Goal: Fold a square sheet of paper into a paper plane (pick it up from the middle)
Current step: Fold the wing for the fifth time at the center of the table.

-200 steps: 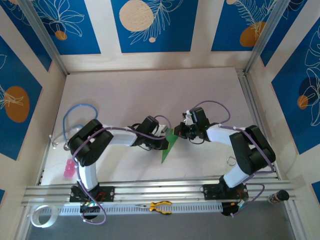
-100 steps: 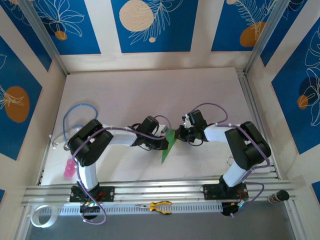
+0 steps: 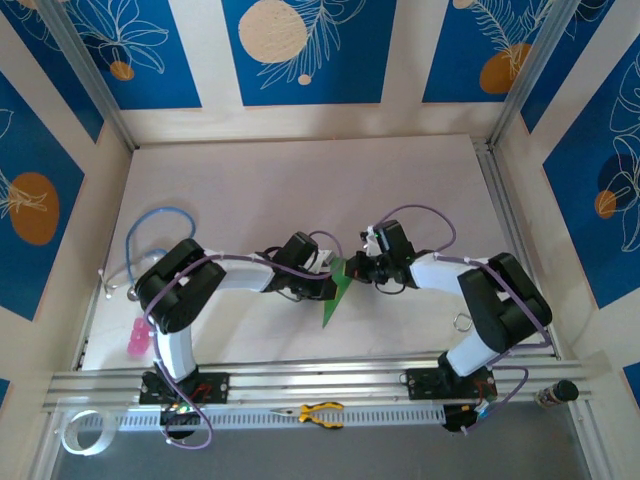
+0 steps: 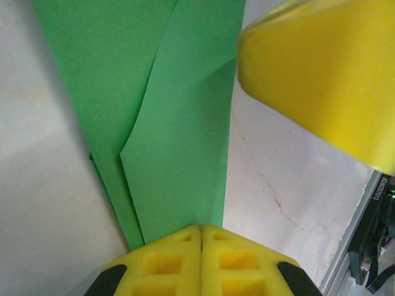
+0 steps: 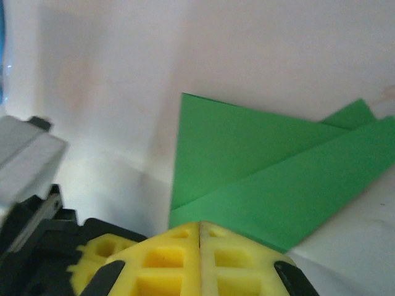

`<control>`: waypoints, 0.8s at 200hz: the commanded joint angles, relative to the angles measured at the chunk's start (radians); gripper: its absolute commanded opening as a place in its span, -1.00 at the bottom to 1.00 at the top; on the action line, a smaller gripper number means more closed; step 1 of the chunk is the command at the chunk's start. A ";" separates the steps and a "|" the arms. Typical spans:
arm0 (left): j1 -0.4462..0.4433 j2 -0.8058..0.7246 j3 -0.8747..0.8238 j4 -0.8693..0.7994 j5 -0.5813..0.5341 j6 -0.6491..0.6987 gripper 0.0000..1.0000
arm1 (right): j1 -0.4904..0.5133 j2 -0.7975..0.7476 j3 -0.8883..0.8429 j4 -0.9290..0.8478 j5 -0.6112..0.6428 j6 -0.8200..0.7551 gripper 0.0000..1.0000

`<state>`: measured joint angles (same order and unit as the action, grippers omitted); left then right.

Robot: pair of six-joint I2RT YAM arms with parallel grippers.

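Top cam's bright, even and sharp with just soft shadows under the arms (image 3: 240, 275) on the table (image 3: 300, 190), wrist cams are softer though, the right gripper (image 4: 321, 74) up close is a blurry yellow blob, right wrist view's hazy.

No readable text; tiny white print on black part (image 4: 375, 206) illegible.

Paper plane (image 4: 185, 154) matt paper (creased); left end effector (image 4: 202, 231) smooth plastic; table (image 4: 278, 185) matt.
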<state>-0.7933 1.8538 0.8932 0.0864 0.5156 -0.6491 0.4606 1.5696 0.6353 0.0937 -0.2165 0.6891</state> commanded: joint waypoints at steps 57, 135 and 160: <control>-0.012 -0.027 0.053 -0.189 -0.001 -0.015 -1.00 | -0.032 0.089 -0.032 -0.023 0.042 0.041 -1.00; -0.016 -0.006 0.131 -0.075 0.057 -0.133 -0.97 | -0.024 0.096 -0.028 -0.021 0.029 0.050 -1.00; -0.024 0.025 0.144 -0.054 0.058 -0.151 -0.97 | -0.025 0.092 -0.029 -0.022 0.027 0.054 -1.00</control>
<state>-0.7998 1.8442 1.0080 -0.0063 0.5446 -0.7616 0.4301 1.6291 0.6197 0.1200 -0.2325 0.7341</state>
